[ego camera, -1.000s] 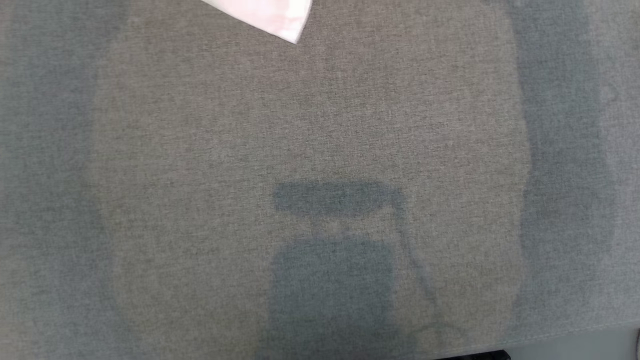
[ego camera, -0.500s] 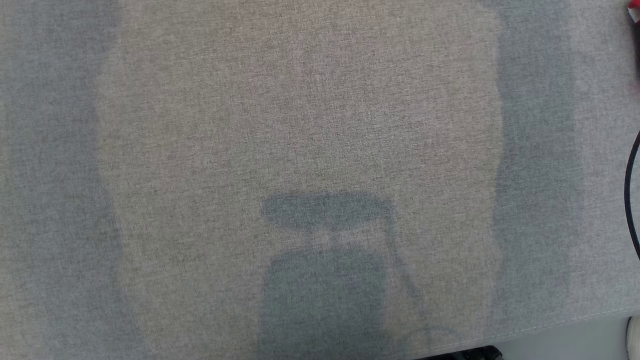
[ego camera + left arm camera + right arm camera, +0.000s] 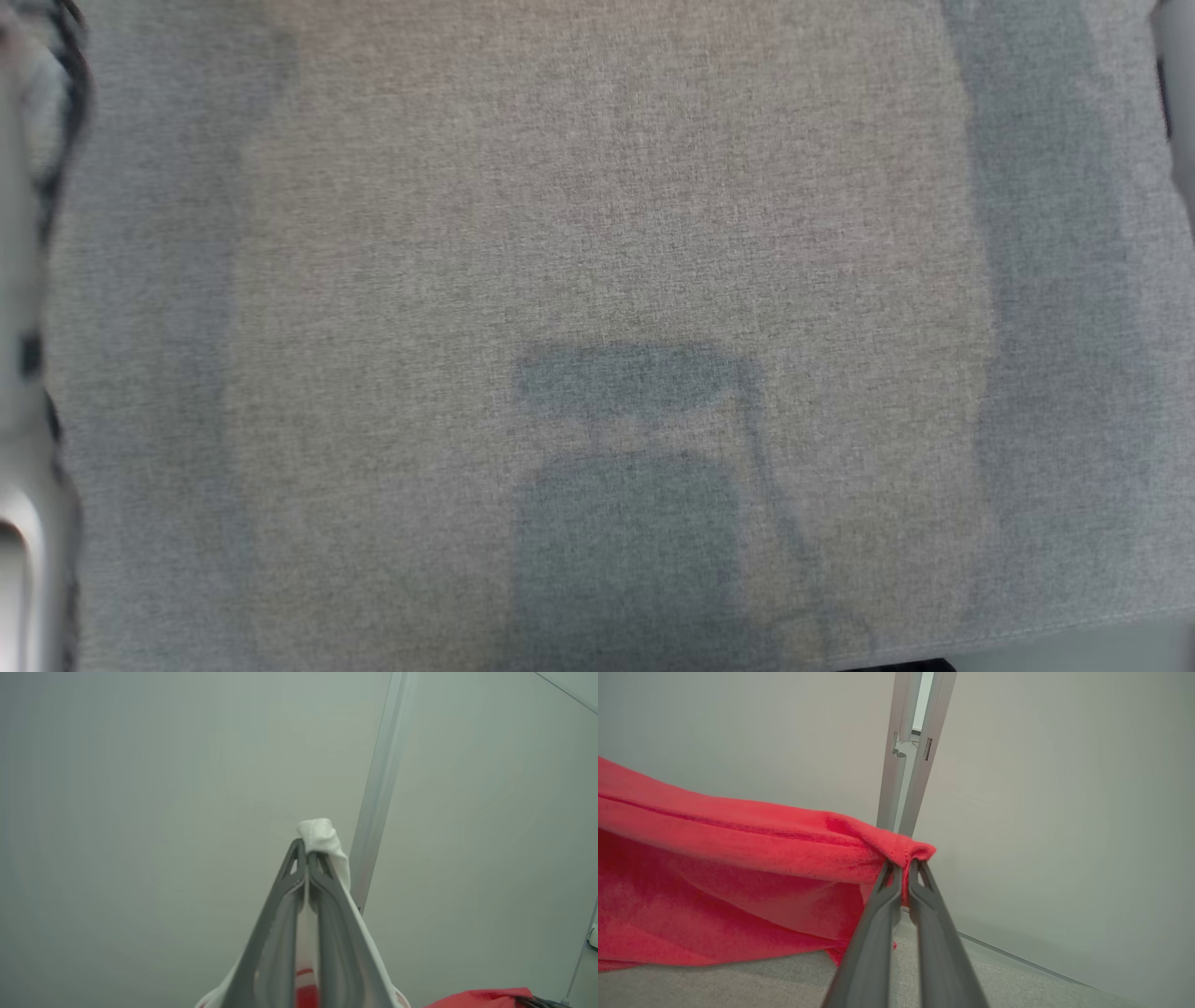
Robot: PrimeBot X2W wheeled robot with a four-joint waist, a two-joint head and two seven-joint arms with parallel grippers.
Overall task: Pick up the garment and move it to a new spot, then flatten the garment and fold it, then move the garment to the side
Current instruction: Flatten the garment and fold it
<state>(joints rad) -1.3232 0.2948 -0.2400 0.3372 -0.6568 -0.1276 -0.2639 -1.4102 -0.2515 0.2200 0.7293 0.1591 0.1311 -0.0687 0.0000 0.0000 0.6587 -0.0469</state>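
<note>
The garment [image 3: 738,868] is held lifted, spread toward 9 o'clock from the right gripper [image 3: 901,870], which is clamped on its red hem. A white edge is pinched in the closed left gripper [image 3: 306,845]. Placing, flattening and folding are judged outstanding.

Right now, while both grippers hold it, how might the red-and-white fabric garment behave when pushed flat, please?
Probably floppy: the red-and-white fabric garment sags in loose folds beside the right gripper. Likely light, since a pinch at its edge carries it. It might slip: the left gripper clamps just a small white corner.
</note>
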